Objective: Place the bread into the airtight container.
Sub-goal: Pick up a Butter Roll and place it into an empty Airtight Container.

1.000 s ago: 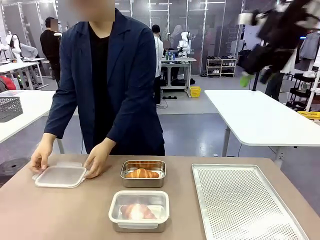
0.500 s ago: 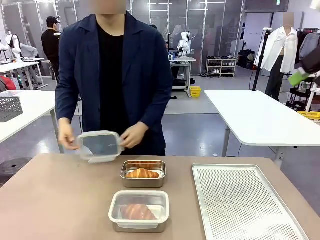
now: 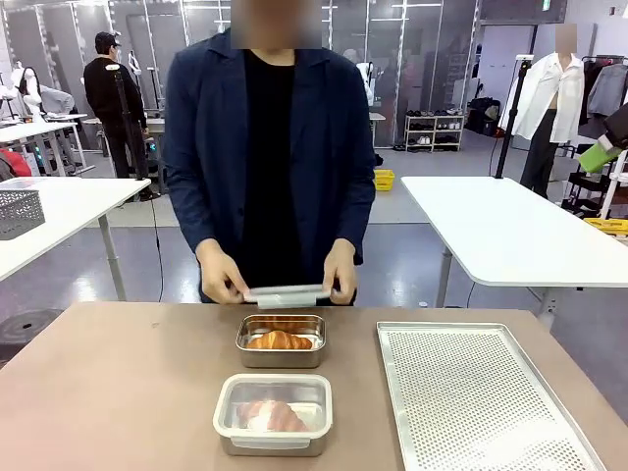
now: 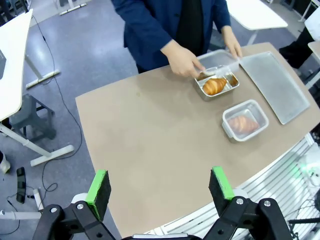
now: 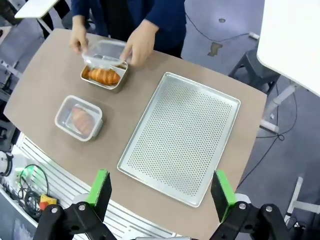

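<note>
While both arms hung high over the table (image 3: 118,392), the work at this moment belonged to the person, whose two hands (image 3: 224,277) held a clear lid (image 3: 287,293) level just above the far rim of the open tin (image 3: 282,340). That tin sat near the table's far edge with a croissant (image 3: 280,340) lying inside it, uncovered. Nearer the robot's side stood a second tin (image 3: 274,414), its lid already on and another bread (image 3: 269,415) showing dimly through the plastic. A perforated tray (image 3: 481,392) lay bare to the right of both tins. The left gripper (image 4: 160,187) looked down from well above the table, its green pads (image 4: 98,186) spread wide with nothing between them; the right gripper (image 5: 161,187) was likewise spread wide and empty, far above the tray. Judged from this, the bread was already in its container and the step in hand was the closing: the lid had yet to be lowered and pressed home. The next move would call for squaring the lid over all four rims of the open tin, setting it down flat rather than tilted, and pushing around the edge until it seated. Neither gripper was placed to help, and any descent would need to keep clear of the person's hands.
</note>
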Tool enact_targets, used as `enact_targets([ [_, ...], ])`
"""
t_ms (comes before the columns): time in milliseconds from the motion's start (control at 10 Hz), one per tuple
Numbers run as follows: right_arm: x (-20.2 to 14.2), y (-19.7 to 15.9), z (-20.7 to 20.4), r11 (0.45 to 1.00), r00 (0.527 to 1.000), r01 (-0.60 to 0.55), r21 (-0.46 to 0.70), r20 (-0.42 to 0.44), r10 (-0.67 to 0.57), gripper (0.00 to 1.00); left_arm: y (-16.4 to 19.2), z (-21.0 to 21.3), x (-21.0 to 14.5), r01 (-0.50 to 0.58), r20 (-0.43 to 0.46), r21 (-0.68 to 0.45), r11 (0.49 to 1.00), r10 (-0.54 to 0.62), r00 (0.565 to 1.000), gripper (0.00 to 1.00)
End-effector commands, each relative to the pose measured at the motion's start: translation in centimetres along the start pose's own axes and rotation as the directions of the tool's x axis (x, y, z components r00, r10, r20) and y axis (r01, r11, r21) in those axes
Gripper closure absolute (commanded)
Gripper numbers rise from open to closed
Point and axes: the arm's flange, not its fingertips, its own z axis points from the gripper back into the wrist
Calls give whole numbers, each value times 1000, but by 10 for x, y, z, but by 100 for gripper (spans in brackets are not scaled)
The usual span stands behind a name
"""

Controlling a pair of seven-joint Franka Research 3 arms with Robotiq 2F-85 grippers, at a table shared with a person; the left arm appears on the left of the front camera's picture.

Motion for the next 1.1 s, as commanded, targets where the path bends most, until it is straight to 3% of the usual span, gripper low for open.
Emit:
enact_targets([
  [0, 4, -1, 0, 1000, 1000, 3, 2, 10, -3, 0, -1, 1, 2, 9, -7, 2, 1000, -9, 1000, 0],
  [1000, 4, -1, 0, 1000, 1000, 3, 2, 10, -3, 0, -1, 1, 2, 9, -7, 2, 1000, -9, 1000, 0],
])
